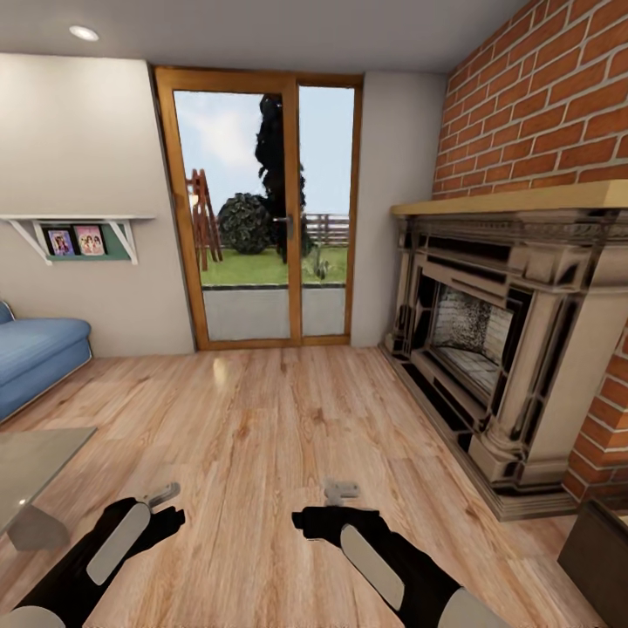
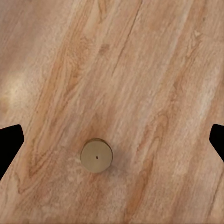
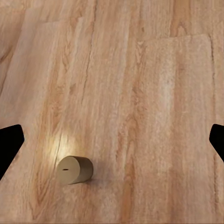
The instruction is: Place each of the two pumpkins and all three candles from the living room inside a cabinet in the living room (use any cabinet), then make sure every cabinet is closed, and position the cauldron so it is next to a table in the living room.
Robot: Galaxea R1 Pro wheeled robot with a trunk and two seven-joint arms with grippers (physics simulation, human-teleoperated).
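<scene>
Head cam: I hold both arms low over the wood floor, left tool and right tool w/ fingers apart, nothing gripped; table corner at my left, fireplace at right, glass door ahead. Left wrist cam: a small tan candle stands upright on the floor below the spread fingers. Right wrist cam: the same candle stands upright on the floor.

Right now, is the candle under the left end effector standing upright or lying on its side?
Upright. In the left wrist view the candle shows its round top face with a small dark wick mark in the centre, standing on the wooden floor.
</scene>
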